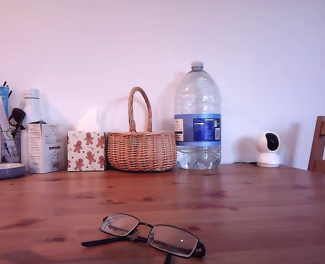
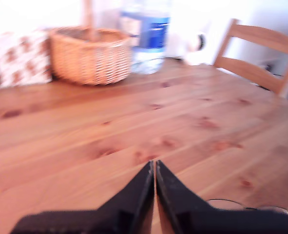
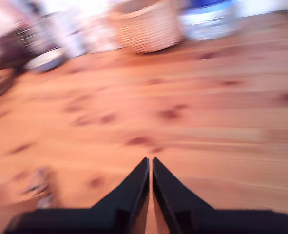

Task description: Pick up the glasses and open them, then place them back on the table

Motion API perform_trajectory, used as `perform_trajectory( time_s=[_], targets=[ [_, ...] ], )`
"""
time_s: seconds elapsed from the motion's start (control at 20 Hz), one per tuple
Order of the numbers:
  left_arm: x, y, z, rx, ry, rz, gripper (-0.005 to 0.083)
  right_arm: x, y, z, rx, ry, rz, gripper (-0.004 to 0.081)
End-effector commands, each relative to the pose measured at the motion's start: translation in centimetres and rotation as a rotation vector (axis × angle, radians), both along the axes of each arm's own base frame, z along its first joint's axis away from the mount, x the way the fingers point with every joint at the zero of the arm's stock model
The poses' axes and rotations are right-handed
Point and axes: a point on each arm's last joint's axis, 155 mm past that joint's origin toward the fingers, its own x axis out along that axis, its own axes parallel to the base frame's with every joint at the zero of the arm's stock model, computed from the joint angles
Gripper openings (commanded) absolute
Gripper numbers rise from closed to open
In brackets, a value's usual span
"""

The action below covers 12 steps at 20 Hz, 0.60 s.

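The glasses [image 1: 147, 236] lie on the table [image 1: 250, 209] at the exterior view's lower centre, well before a back row of carton [image 1: 45, 147], tissue box [image 1: 86, 150], basket [image 1: 142, 148], bottle [image 1: 198, 118] and camera [image 1: 269, 149], left to right.

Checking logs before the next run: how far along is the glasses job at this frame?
Nothing looks done. The glasses lie on the table near the exterior view's front edge; whether their arms are fully folded is unclear. Nothing is in hand: my first gripper and my second gripper are both shut above bare wood. Picking up, opening and setting down all remain.
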Motion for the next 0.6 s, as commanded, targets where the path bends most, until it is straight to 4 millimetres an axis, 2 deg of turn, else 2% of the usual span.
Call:
perform_trajectory(
  time_s=[0.0,0.2,0.35,0.55],
  targets=[
    [-0.3,-0.7,-0.2,0.018,-0.013,-0.034,-0.0024,-0.7,1.3,-0.8,-0.001,0.017,0.061,-0.0011],
    [-1.3,-2.4,-0.7,0.049,-0.012,-0.12,-0.0024,-2.8,4.5,-1.0,-0.001,0.026,0.212,-0.0011],
    [-2.1,-3.7,-1.4,0.08,0.001,-0.184,-0.0024,-4.1,6.0,-1.2,-0.007,0.033,0.295,-0.0011],
    [-2.8,-5.0,-1.9,0.136,0.002,-0.243,-0.0024,-4.6,6.4,-2.0,-0.039,0.057,0.306,-0.0011]
  ],
)
